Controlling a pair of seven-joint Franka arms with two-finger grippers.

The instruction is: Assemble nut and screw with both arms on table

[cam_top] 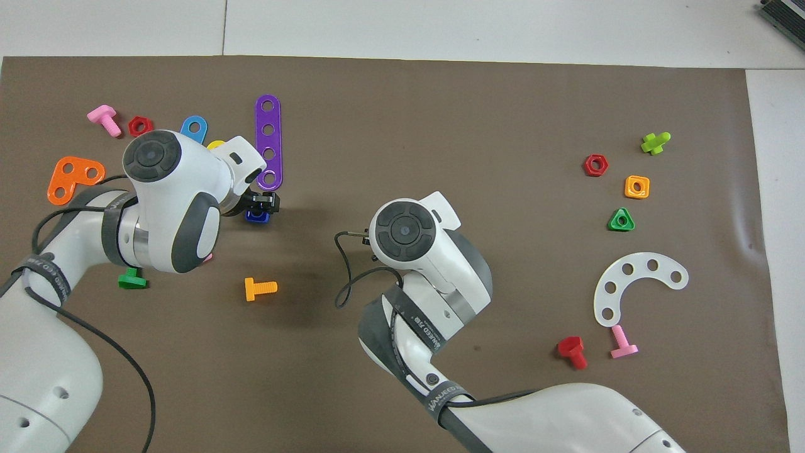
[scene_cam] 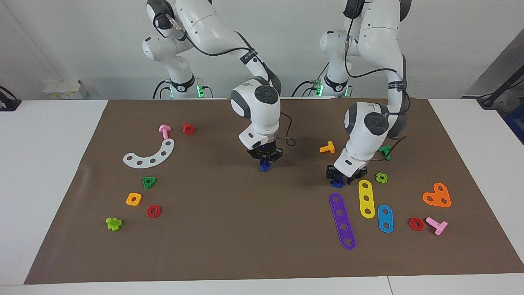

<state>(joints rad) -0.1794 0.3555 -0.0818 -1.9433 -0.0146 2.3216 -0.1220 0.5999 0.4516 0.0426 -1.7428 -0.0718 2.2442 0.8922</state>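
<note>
Right gripper (scene_cam: 265, 160) above the brown mat's (scene_cam: 229, 229) middle, closed on small dark blue triangular plastic nut (scene_cam: 265, 166) poking out beneath the fingertips. Left gripper (scene_cam: 343, 176) down at the mat, straddling small dark blue square plastic nut (scene_cam: 337, 183); grip not discernible. Purple perforated strip (scene_cam: 342, 220) just beside. Probably light, rigid, slick: best pinched across flat sides, hole kept clear.

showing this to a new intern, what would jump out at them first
Probably the two white arms bent over the brown mat. The right gripper hangs above mid-mat, shut on the blue triangular nut. The left gripper is down at the other blue nut, beside the purple strip at the left arm's end, with bright toy parts scattered at both ends.
</note>
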